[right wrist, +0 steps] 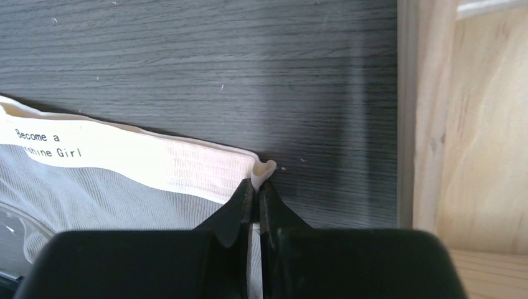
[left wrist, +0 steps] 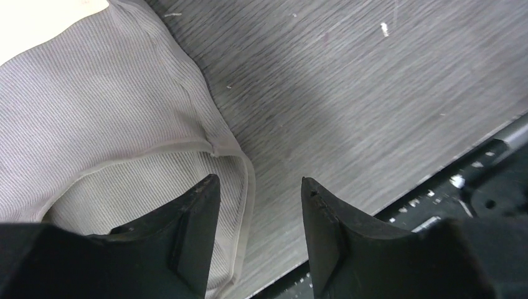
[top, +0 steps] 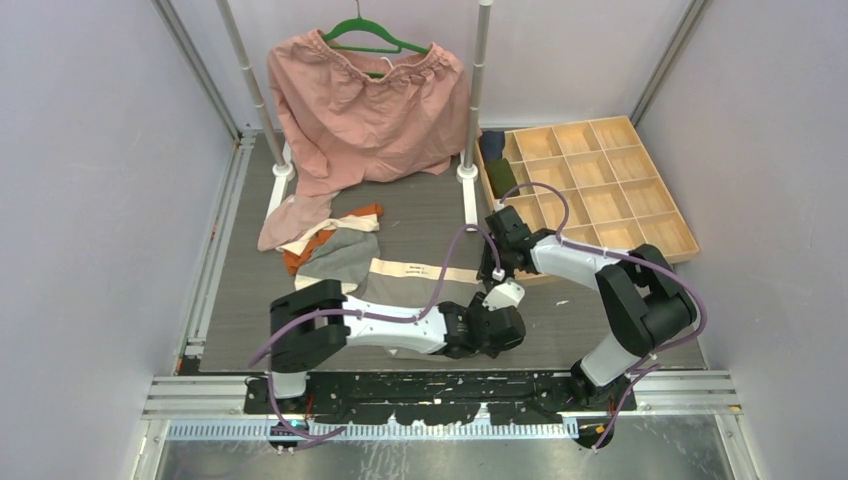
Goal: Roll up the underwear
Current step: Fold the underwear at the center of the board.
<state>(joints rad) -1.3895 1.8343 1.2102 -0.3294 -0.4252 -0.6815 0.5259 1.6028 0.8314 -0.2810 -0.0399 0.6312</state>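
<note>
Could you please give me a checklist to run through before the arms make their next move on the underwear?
1. Right gripper shut on waistband corner: ok.
2. Left gripper holding grey underwear: not ok, jaws open over the leg hem.
3. Wooden tray apart from right gripper: ok.
4. Grey underwear free of the other underwear pile: cannot tell.

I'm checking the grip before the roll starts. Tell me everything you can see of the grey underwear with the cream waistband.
The grey underwear is soft ribbed cloth with pale edging at the leg openings and a cream waistband printed with black words. It lies spread flat on the dark table, unrolled. The right gripper pinches the waistband's end corner; the left gripper hangs open over a leg-opening edge.
</note>
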